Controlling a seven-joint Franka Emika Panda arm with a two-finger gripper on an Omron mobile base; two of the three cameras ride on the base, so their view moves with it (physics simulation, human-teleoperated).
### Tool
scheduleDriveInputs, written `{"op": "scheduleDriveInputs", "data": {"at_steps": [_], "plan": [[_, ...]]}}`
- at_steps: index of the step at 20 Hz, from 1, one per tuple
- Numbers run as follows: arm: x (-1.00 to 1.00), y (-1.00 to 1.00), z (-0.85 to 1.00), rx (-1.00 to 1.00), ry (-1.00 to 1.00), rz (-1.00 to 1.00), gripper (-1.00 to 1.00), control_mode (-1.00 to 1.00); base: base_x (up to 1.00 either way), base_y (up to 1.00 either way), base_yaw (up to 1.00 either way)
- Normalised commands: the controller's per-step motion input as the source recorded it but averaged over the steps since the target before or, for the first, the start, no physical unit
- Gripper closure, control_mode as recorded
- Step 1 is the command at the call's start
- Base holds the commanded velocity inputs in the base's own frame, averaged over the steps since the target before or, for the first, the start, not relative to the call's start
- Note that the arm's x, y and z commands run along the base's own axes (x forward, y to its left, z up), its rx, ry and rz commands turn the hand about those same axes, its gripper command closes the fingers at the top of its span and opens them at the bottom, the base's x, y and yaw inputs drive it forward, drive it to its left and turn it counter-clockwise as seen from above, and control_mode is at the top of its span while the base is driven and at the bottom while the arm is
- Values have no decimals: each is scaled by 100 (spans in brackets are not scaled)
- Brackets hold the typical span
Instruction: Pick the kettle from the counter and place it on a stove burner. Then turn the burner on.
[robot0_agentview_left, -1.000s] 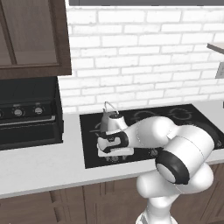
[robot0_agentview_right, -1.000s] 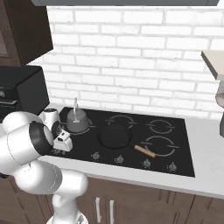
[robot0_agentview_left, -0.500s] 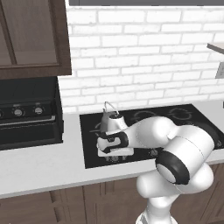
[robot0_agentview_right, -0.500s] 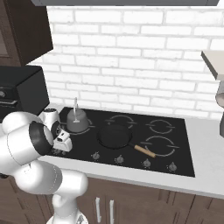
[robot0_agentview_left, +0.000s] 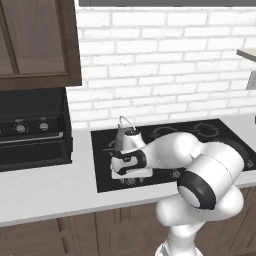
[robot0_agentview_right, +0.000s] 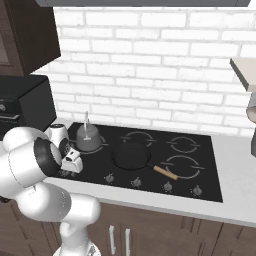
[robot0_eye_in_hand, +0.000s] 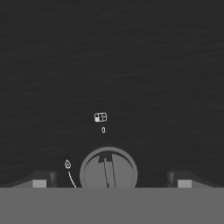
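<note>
The grey kettle (robot0_agentview_left: 128, 138) (robot0_agentview_right: 87, 142) stands upright on the left rear of the black cooktop (robot0_agentview_left: 165, 131), covering the stove burner ring beneath it. My gripper (robot0_agentview_left: 131, 175) (robot0_agentview_right: 70, 167) hangs low over the cooktop's front left edge, just in front of the kettle and apart from it. In the hand view the gripper (robot0_eye_in_hand: 109, 181) is open, its fingertips (robot0_eye_in_hand: 41, 180) standing wide on either side of a round grey control knob (robot0_eye_in_hand: 108, 171) without touching it. The pale counter (robot0_agentview_left: 45, 190) runs left of the cooktop.
A dark frying pan (robot0_agentview_right: 131, 155) with a wooden handle sits mid-cooktop. Free burner rings (robot0_agentview_right: 183, 165) lie to the right. More knobs (robot0_agentview_right: 136, 182) line the front edge. A black oven (robot0_agentview_left: 30, 130) stands on the counter at left, and the brick wall is behind.
</note>
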Motion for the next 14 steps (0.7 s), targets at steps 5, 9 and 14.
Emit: {"op": "scheduleDriveInputs", "data": {"at_steps": [5, 9, 14], "plan": [[0, 0, 0, 0, 0, 3, -100, -100, 0, 0, 0], [0, 0, -1, 0, 0, 2, 100, -100, 0, 0, 0], [0, 0, 0, 0, 0, 1, 100, -100, 0, 0, 0]]}}
